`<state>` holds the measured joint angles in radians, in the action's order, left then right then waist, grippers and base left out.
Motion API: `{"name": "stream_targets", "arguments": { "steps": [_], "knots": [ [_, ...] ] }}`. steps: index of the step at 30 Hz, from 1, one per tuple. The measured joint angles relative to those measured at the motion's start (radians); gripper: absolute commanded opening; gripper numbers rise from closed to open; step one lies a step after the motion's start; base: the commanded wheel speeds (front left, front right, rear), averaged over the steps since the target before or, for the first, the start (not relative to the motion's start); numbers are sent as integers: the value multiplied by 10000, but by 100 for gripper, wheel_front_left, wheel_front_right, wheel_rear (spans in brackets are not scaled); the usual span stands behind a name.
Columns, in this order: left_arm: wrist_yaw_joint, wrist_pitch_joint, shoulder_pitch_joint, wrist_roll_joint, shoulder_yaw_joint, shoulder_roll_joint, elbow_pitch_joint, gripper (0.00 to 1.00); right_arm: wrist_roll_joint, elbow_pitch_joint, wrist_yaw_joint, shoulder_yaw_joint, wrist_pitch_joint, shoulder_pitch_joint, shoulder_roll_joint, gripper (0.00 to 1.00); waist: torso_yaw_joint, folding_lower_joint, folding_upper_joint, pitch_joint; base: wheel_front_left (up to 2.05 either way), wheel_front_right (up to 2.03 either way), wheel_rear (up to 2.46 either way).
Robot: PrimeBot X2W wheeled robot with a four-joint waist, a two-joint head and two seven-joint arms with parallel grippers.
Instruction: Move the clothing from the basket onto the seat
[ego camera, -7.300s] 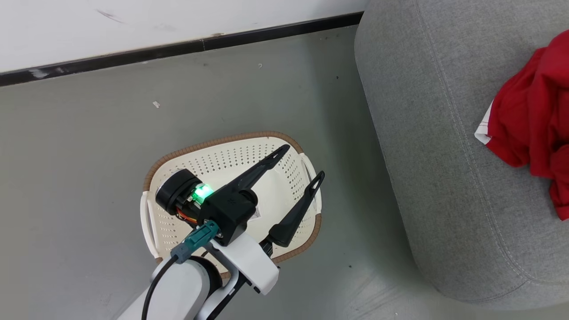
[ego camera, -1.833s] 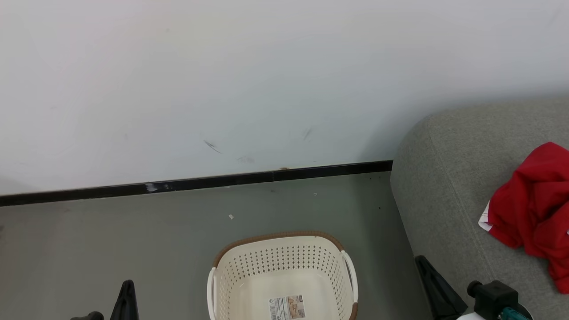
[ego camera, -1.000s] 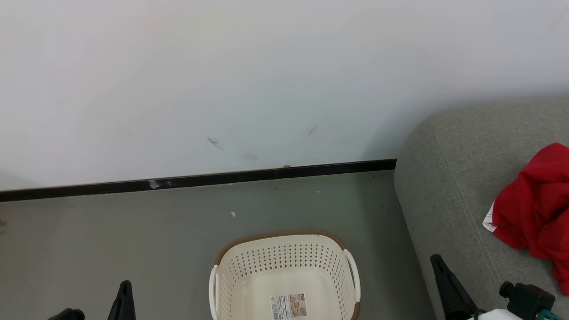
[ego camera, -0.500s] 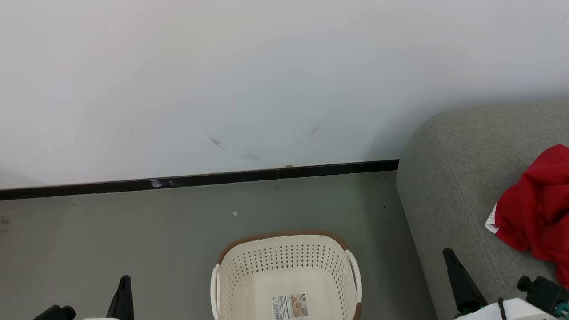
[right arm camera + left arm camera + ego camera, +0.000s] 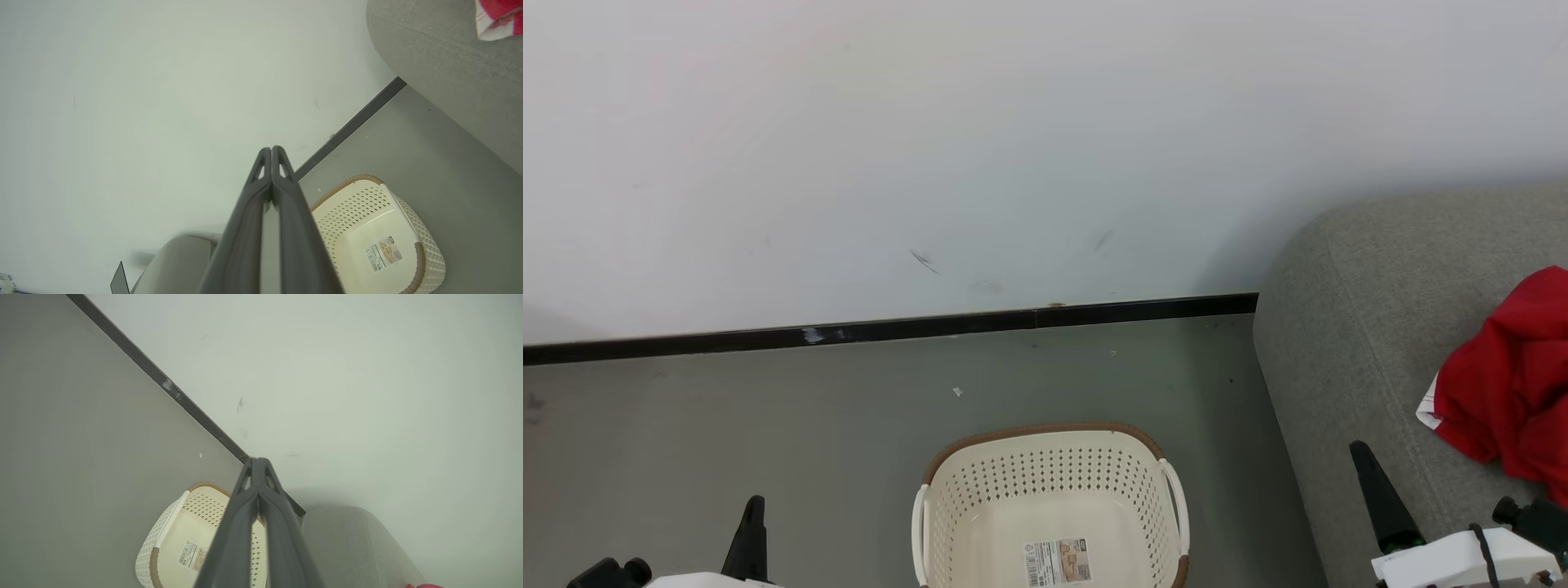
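The cream basket (image 5: 1052, 474) stands on the floor at the bottom centre with nothing but a label inside; it also shows as basket (image 5: 171, 539) and basket (image 5: 367, 216). Red clothing (image 5: 1511, 392) lies bunched on the grey-green seat (image 5: 1356, 327) at the right edge, with a corner of the clothing (image 5: 496, 16) on the seat (image 5: 441, 61). My left gripper (image 5: 755, 510) sits at the lower left, its fingers pressed together, shut and holding nothing, as the left gripper (image 5: 257, 465) confirms. My right gripper (image 5: 1360, 457) rises at the lower right over the seat's edge, shut and bare, like the right gripper (image 5: 271, 153).
A white wall (image 5: 1013, 147) with a black skirting strip (image 5: 890, 331) runs behind the basket. Grey floor (image 5: 727, 416) spreads left of the basket, with a small white scrap (image 5: 956, 392) on it. The seat's rounded corner stands close to the basket's right side.
The head view has drifted slightly, so the seat and clothing sit a little further right. My right gripper has moved a good way; so has the left one.
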<state>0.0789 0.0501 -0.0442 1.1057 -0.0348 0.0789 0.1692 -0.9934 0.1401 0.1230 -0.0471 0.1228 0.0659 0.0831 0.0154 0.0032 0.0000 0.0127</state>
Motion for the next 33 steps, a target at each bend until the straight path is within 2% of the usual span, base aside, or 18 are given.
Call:
{"name": "stream_targets", "arguments": {
  "steps": [11, 33],
  "knots": [
    [-389, -416, 196, 1327, 284, -119, 102, 0, -2000, 341, 0, 44, -268, -294, 159, 0, -42, -22, 0, -58, 0, 0, 0],
    [-1145, -1151, 610, 3762, 840, -328, 299, 0, -5611, 817, 0, 176, -782, -957, 468, 0, -120, -26, 0, -108, 0, 0, 0]
  ]
}}
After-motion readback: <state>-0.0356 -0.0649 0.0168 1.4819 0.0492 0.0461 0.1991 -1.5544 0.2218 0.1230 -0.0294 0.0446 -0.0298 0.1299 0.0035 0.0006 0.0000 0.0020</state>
